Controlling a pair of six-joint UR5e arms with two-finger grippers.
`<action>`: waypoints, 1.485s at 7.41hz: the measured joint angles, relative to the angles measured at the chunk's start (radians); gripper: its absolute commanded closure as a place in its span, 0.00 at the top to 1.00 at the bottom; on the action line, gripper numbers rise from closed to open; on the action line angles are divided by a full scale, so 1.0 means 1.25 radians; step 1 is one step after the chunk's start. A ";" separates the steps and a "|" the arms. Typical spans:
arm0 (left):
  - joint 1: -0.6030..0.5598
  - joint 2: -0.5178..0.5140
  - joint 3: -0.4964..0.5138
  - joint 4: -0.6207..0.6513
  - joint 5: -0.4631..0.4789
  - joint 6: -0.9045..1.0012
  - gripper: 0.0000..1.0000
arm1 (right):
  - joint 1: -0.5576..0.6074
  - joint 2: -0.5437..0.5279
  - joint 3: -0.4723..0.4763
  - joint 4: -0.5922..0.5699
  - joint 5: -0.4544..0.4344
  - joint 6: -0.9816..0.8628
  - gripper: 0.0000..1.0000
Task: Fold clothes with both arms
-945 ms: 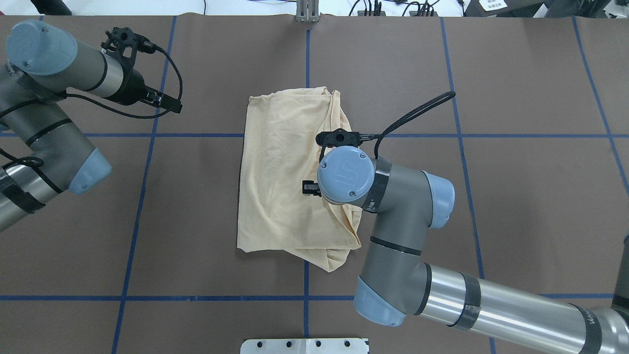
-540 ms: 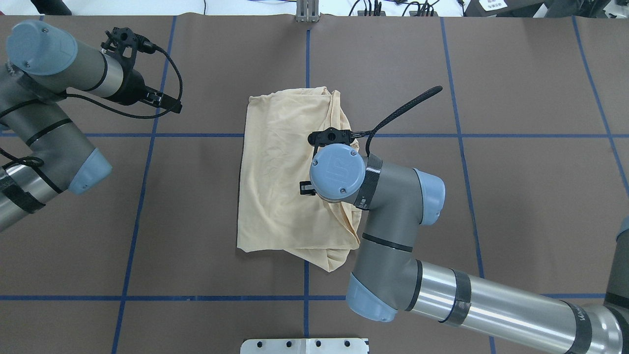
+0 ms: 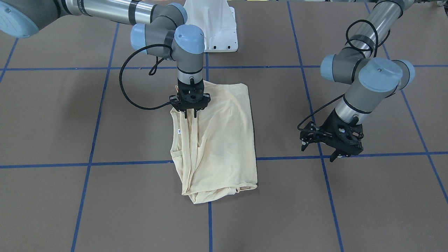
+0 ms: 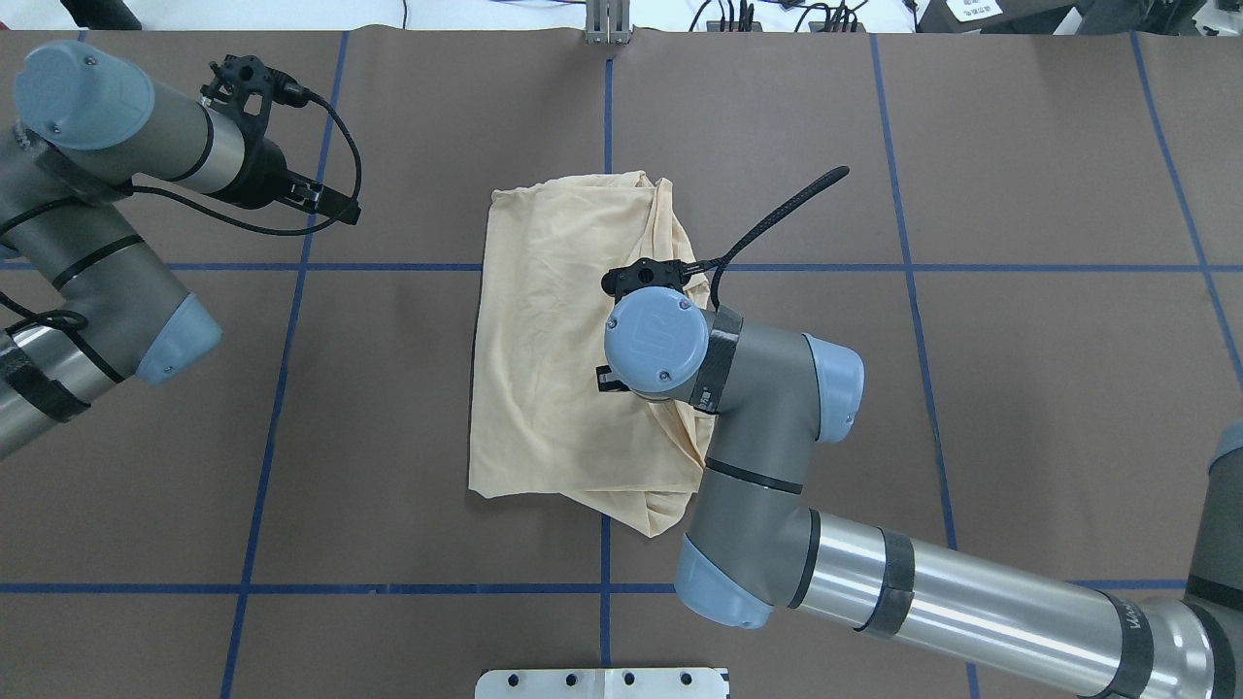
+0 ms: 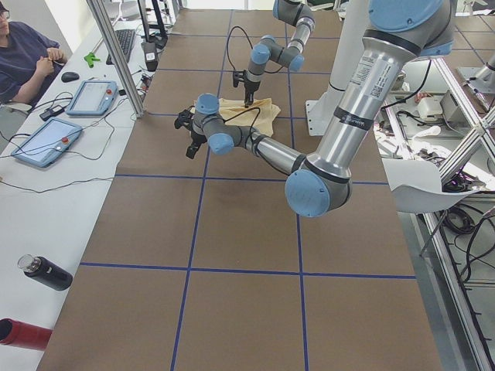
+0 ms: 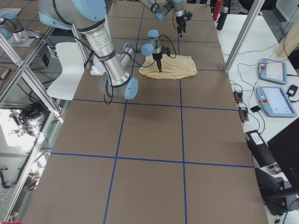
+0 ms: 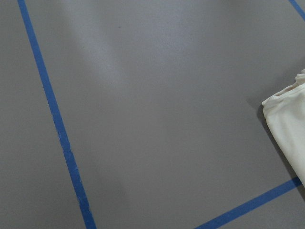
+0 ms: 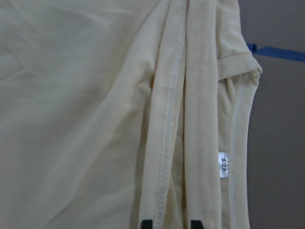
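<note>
Item: shirt [image 4: 554,340] — pale cream-yellow, folded to a rough rectangle, lying flat mid-counter [image 4: 1020,388].
Right claw [image 3: 190,115]: points straight down on the shirt's 3 o'clock side in the overhead view. Its fingertips [image 8: 147,223] are a narrow gap apart astride a hemmed strip, nothing pinched.
Left claw [image 4: 335,204]: at 10 o'clock from the shirt, over bare counter, empty; it is wide open.
Change: the right wrist has slid slightly toward 9 o'clock — shirt and left arm unmoved.
Writing: small white label [image 8: 222,164] reads "SIZE".
</note>
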 measured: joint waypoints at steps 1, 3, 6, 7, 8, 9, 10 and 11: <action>0.001 0.000 0.000 0.000 0.000 0.000 1.00 | 0.000 0.004 -0.002 -0.001 0.000 0.001 0.36; 0.002 0.000 0.001 0.000 0.000 0.000 1.00 | 0.000 0.019 -0.026 -0.001 0.000 0.002 0.34; 0.004 0.000 0.002 0.000 0.000 -0.001 1.00 | 0.000 0.041 -0.056 -0.001 0.002 0.005 0.32; 0.005 0.000 0.002 0.000 0.001 -0.001 1.00 | 0.000 0.041 -0.055 -0.008 0.003 0.005 0.16; 0.005 0.000 0.002 0.000 0.001 -0.001 1.00 | 0.000 0.041 -0.051 -0.022 0.004 0.005 0.00; 0.006 0.000 0.002 0.000 0.002 -0.002 1.00 | 0.000 0.041 -0.044 -0.033 0.006 0.004 0.00; 0.006 0.000 0.002 0.000 0.002 -0.004 1.00 | 0.001 0.036 -0.034 -0.042 0.008 0.002 0.00; 0.006 0.000 0.002 0.000 0.003 -0.008 1.00 | 0.004 0.026 -0.018 -0.053 0.012 0.001 0.00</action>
